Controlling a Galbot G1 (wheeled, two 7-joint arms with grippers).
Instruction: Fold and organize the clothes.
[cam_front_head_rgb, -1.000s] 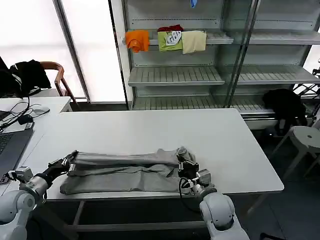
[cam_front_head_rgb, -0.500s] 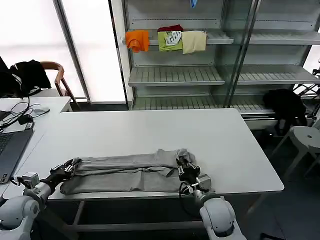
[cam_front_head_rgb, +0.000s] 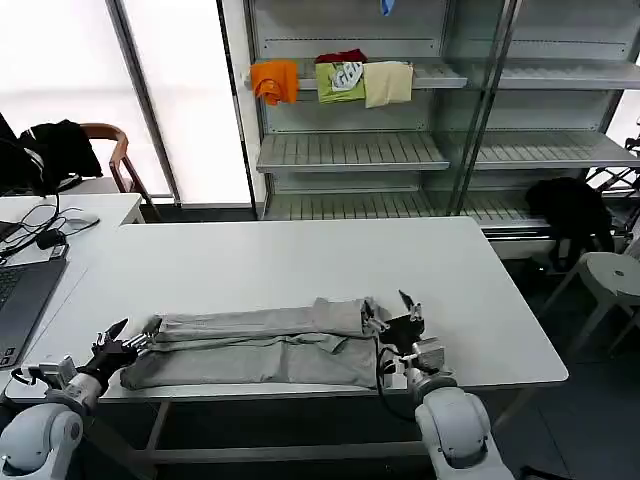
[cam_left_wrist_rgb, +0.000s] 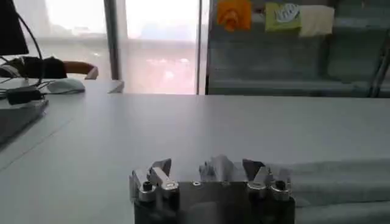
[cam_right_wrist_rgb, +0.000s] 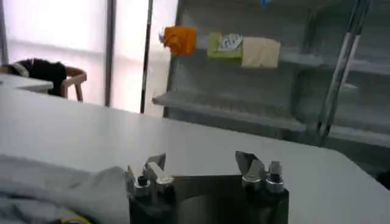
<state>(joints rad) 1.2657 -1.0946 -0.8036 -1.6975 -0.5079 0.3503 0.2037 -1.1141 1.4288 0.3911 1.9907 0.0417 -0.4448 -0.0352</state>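
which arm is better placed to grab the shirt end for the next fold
Left, marginally. The left tool, open, sits at the folded light grey cotton shirt's end; the right tool, also open, sits slightly clear of the other end.

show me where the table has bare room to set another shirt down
The white table is bare from its far edge up to the folded grey shirt, and to the right of the right gripper. The near strip is crowded: the shirt lies there with the left gripper at one end and the right gripper at the other, both with fingers open. The laptop borders the left.
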